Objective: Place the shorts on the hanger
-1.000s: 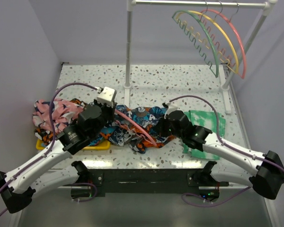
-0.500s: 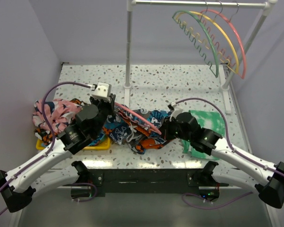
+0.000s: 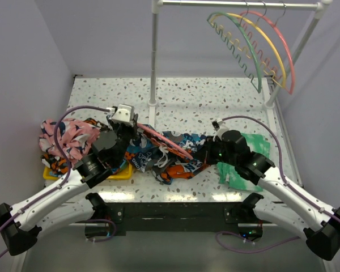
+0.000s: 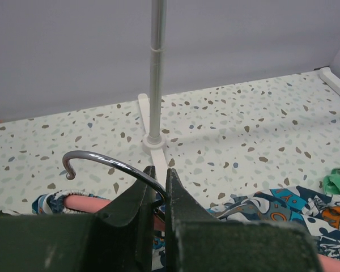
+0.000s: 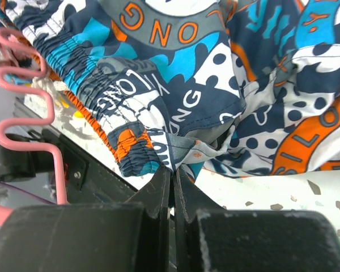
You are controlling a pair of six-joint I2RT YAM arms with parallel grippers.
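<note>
The left gripper (image 4: 159,190) has its jaws clamped on the neck of the metal hook (image 4: 107,160). The hanger (image 3: 169,143) lies slanted across the shorts (image 3: 181,168), which are heaped at the near middle of the table (image 3: 215,96). The right gripper (image 5: 171,173) has its jaws pinched together on a thin fold of the shorts' edge, just beside the elastic waistband. The hanger's zigzag strip (image 5: 60,170) lies close to that fold.

Note three risks. Your right-hand pinch holds little cloth, so a firm pull may slip it free. The round hook wire can pivot between the left jaws, so the arch may swing away from the opening you need. The white drawstring (image 3: 161,154) may catch in the zigzag and bunch the fabric.

The surface is pale speckled stone and the walls are plain lilac. A white rack (image 3: 154,56) at the back carries a green hanger (image 3: 238,34), a yellow hanger (image 3: 266,39) and a second pink hanger (image 3: 284,48). A pink-and-navy garment (image 3: 68,136) sits over a yellow tray (image 3: 118,174) on the left. A green-and-white cloth (image 3: 248,144) lies on the right.
</note>
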